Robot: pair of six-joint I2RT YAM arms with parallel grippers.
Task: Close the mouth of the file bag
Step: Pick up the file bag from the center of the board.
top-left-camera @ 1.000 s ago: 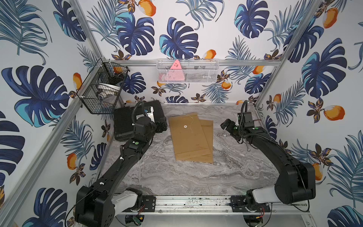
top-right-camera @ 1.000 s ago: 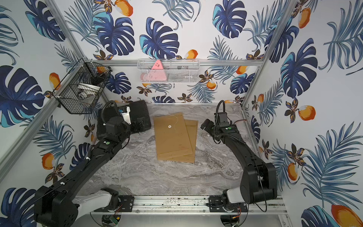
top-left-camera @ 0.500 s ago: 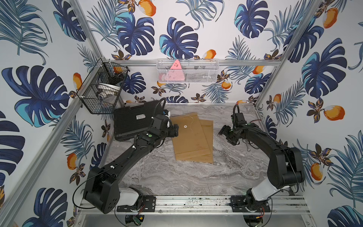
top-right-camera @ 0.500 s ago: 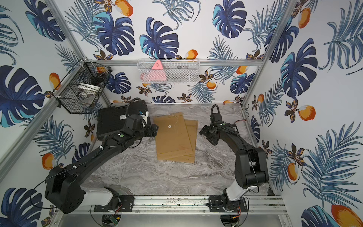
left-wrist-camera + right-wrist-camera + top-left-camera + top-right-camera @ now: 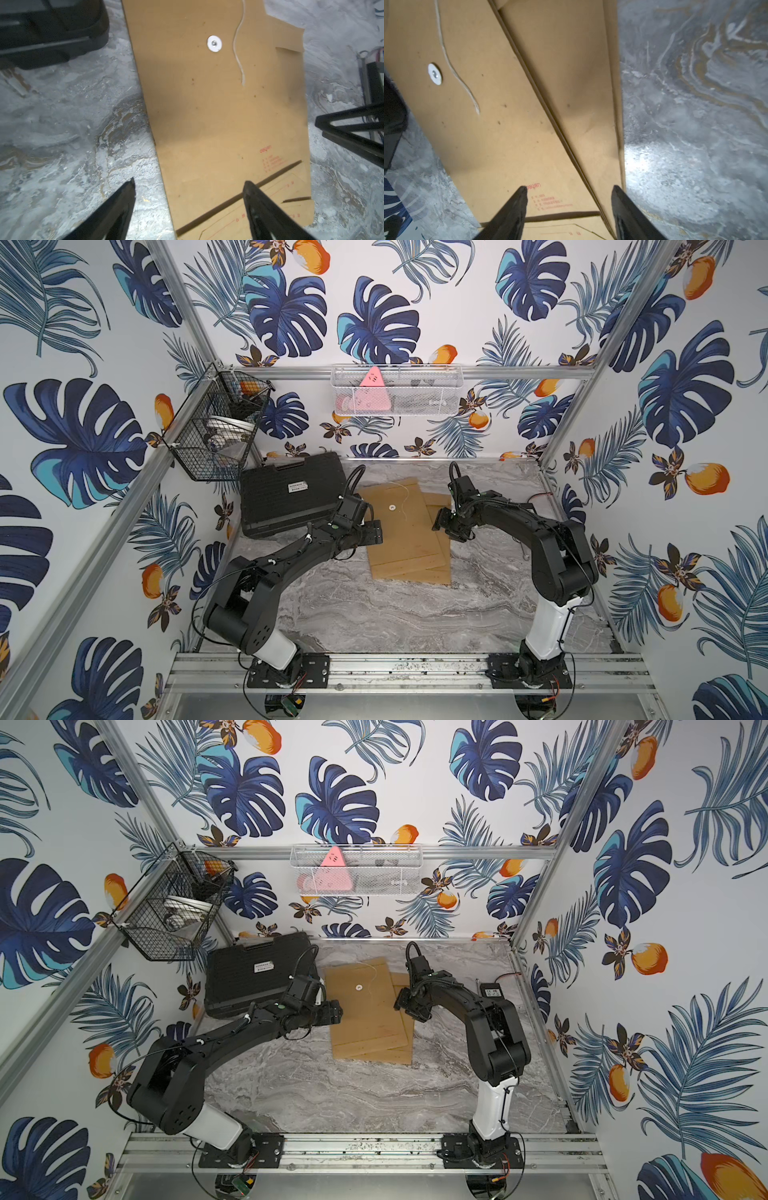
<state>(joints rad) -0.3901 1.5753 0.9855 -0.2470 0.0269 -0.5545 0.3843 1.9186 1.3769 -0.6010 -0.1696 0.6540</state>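
A brown paper file bag (image 5: 397, 531) (image 5: 363, 1011) lies flat on the marble table, on top of a second brown bag (image 5: 440, 547) that sticks out to its right. It carries a white round button (image 5: 391, 508) (image 5: 214, 43) (image 5: 435, 74) and a loose white string (image 5: 239, 52) (image 5: 456, 68). My left gripper (image 5: 374, 533) (image 5: 190, 182) hangs open over the bag's left edge, one finger above the table and one above the paper. My right gripper (image 5: 446, 526) (image 5: 569, 188) is open above the bags' right side. Neither holds anything.
A black case (image 5: 291, 497) lies at the back left, close behind my left arm. A black wire basket (image 5: 212, 435) hangs on the left wall and a white mesh basket (image 5: 395, 391) on the back wall. A power adapter (image 5: 492, 992) sits by the right wall.
My left gripper has swung from over the black case to the bag's left edge. My right gripper has moved in and down to the bags' right side, its jaws somewhat narrower.
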